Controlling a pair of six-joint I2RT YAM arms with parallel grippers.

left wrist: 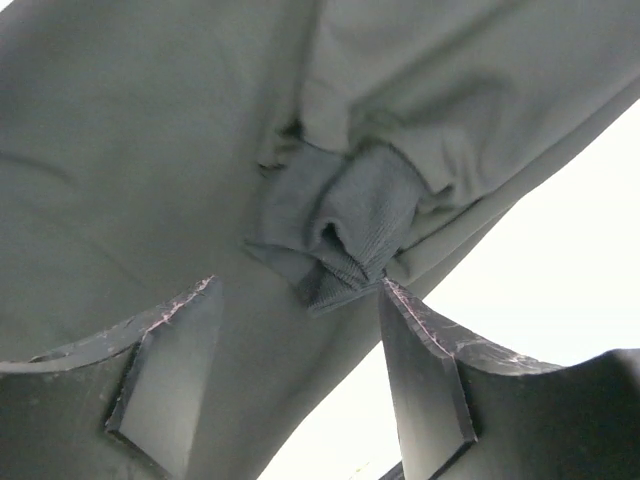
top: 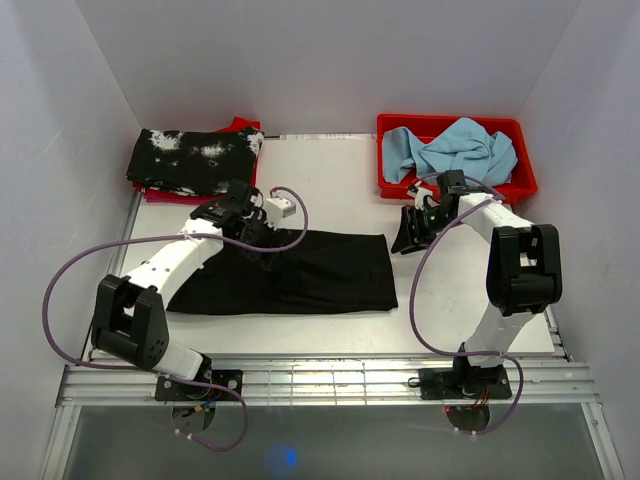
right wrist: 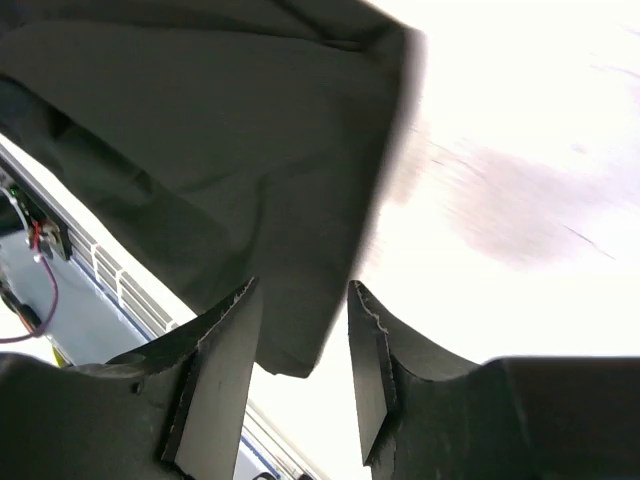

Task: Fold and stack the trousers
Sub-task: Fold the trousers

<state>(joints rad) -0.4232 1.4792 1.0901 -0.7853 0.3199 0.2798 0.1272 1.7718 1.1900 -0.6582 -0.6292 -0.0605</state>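
Note:
The black trousers (top: 300,275) lie folded into a long flat rectangle across the middle of the white table (top: 330,180). My left gripper (top: 262,238) hovers over their upper left edge. In the left wrist view its jaws (left wrist: 298,282) stand wide open just above the cloth (left wrist: 150,150), with a bunched ribbed cuff (left wrist: 350,220) ahead of the fingertips. My right gripper (top: 408,238) is just off the trousers' upper right corner. Its jaws (right wrist: 304,286) are open, and the cloth's corner (right wrist: 200,130) shows below and beyond them, not pinched.
A black garment with white splotches (top: 195,160) lies folded on something red at the back left. At the back right a red bin (top: 450,121) holds a crumpled light blue cloth (top: 455,150). White walls close in the sides and back.

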